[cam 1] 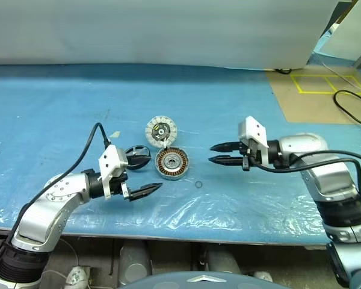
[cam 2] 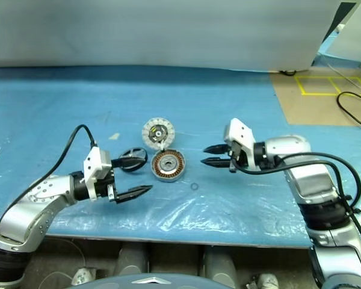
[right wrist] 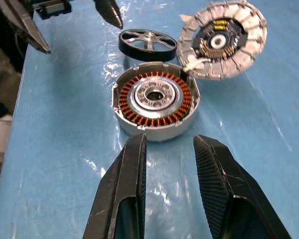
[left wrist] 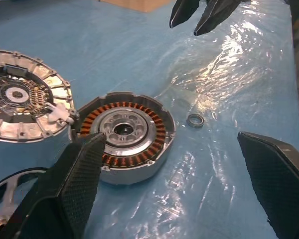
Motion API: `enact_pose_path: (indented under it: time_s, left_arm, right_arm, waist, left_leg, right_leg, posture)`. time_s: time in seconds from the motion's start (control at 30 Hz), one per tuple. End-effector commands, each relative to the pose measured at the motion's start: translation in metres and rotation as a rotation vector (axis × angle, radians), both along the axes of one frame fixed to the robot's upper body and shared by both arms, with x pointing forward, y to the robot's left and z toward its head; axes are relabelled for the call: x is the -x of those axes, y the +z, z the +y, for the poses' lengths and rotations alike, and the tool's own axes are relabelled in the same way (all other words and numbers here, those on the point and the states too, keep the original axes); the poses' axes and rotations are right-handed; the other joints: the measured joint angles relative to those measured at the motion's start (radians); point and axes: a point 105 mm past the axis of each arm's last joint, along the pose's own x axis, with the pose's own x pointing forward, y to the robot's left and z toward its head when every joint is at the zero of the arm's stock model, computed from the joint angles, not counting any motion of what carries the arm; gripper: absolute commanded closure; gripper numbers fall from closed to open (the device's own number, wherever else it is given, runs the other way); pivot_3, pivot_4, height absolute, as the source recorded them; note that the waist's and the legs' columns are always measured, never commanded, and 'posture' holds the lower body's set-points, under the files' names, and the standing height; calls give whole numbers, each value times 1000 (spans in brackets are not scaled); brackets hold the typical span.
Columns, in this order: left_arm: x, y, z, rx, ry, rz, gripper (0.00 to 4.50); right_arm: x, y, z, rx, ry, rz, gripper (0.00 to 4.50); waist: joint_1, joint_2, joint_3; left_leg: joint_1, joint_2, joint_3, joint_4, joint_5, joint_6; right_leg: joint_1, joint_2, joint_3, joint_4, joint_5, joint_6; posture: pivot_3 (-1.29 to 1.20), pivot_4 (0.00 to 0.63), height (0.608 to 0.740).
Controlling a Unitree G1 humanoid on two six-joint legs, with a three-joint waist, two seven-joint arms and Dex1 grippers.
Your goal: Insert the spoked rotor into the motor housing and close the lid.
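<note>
You had all 3 parts laid out close together near the centre of the head-camera frame, on the blue table. The motor housing sat flat with its copper windings and silver hub facing up, so its axis ran straight up from the table and its mouth was free to take a part from above. The lid lay just above it in the frame, touching or overlapping the housing's rim with one edge, segmented face and dark centre up. The spoked rotor lay flat just left of the housing, its spokes visible, partly behind the left gripper. A small loose ring rested lower right of the housing, apart from it.

Both grippers flanked the housing, each pointing in toward it and holding nothing. The left one's fingers stood wide apart, which I judged suited the rotor's broad rim. The right gripper showed a narrow gap between its fingers and hung right of the housing, clear of it. The rotor was not yet seated, and the lid was still off.
</note>
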Motion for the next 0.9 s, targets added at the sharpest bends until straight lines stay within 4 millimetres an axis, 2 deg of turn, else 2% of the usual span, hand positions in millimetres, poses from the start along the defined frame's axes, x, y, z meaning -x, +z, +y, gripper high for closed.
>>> enact_pose_path:
  time_s: [0.03, 0.17, 0.23, 0.3, 0.5, 0.67, 0.9]
  left_arm:
    - [0, 12, -6, 21, -20, -49, 10]
    - [3, 11, -9, 21, -31, -38, 10]
    - [4, 10, -10, 22, -31, -29, 10]
    - [6, 9, -11, 22, -36, -18, 10]
    - [7, 7, -11, 16, -39, 0, 10]
    - [8, 6, -9, 12, -21, 8, 10]
    - [10, 4, -10, 11, -7, 12, 10]
  right_arm:
    - [7, -2, 2, 27, -29, -78, 2961]
    - [16, -12, 8, 11, -49, -69, 2961]
    - [21, -16, 9, 1, -31, -59, 2614]
    - [26, -22, 9, -11, -9, -37, 2090]
    - [23, -53, 5, 1, 31, 73, 72]
    - [20, -69, 16, -1, 78, 88, 28]
    - [14, -76, 26, 3, 103, 70, 28]
  waist:
    - [2, 1, 0]
    - [1, 1, 0]
    - [1, 1, 0]
    - [1, 1, 0]
    - [1, 1, -1]
    - [-3, 1, -1]
    - [0, 2, -1]
  left_leg:
    - [0, 0, 0, 0, 0, 0]
    - [0, -1, 0, 0, 0, 0]
    - [0, -2, 0, 0, 0, 0]
    - [0, -2, 0, -1, 0, 0]
    - [-1, -2, 0, -2, 0, 0]
    - [-1, -2, 0, -3, 0, 0]
    - [-1, -2, 0, -3, 0, 0]
  right_leg:
    - [0, 0, 0, 0, 0, 0]
    - [0, -1, 0, 0, -1, 1]
    - [0, -1, 1, -1, -1, 2]
    - [0, -1, 0, -2, -2, 3]
    - [1, -2, 0, -5, -2, 3]
    - [1, -2, 0, -5, -2, 3]
    - [1, -2, -1, -5, -2, 3]
  posture:
    - [0, 150, 740]
    - [0, 150, 740]
    - [0, 150, 740]
    - [0, 150, 740]
    - [0, 150, 740]
    - [0, 150, 740]
    - [0, 150, 740]
